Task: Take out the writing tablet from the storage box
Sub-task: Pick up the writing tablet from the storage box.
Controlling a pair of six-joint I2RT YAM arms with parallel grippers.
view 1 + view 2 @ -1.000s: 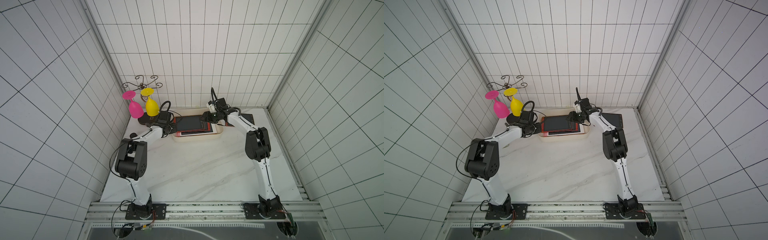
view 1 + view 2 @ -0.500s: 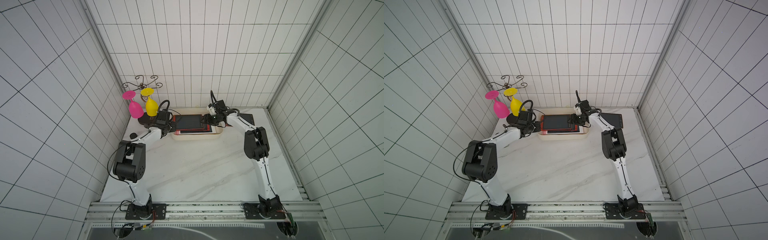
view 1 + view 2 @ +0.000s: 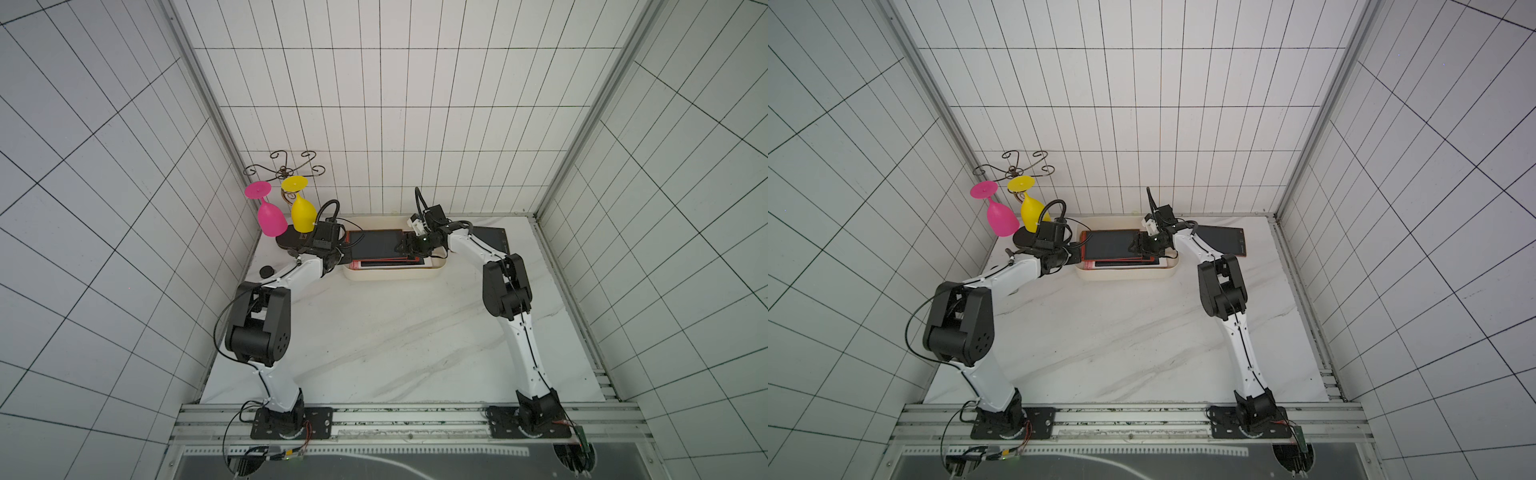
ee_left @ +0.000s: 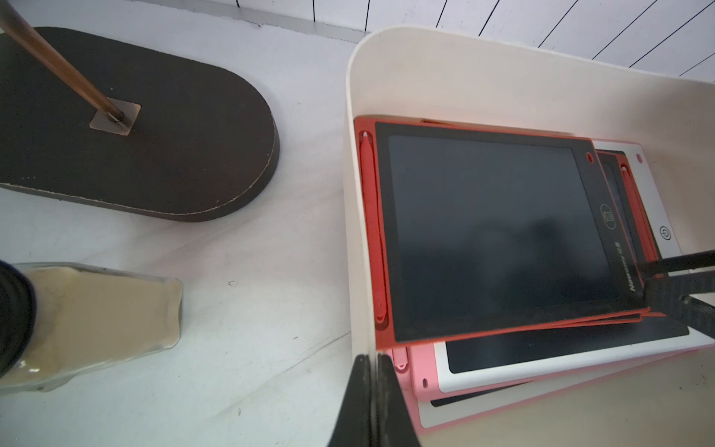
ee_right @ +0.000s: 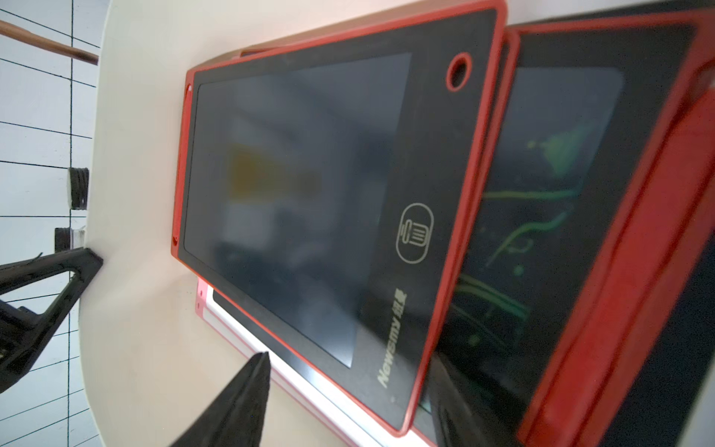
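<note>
Two goblets [image 3: 272,216] [image 3: 303,212], one storage box [image 3: 395,274]

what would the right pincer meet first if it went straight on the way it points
Probably the top red writing tablet: its corner lies between the spread fingers of the right pincer, though depth is unclear.

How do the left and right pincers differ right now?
Left pincer is shut; right pincer stands open. Left clamps the storage box by its end wall; right has a corner of the top red tablet between its fingers, apparently not yet clamped. Left touches no tablet; one finger of the right seems slipped under the tablet's edge. Shared: both black, low at opposite ends of the box.
</note>
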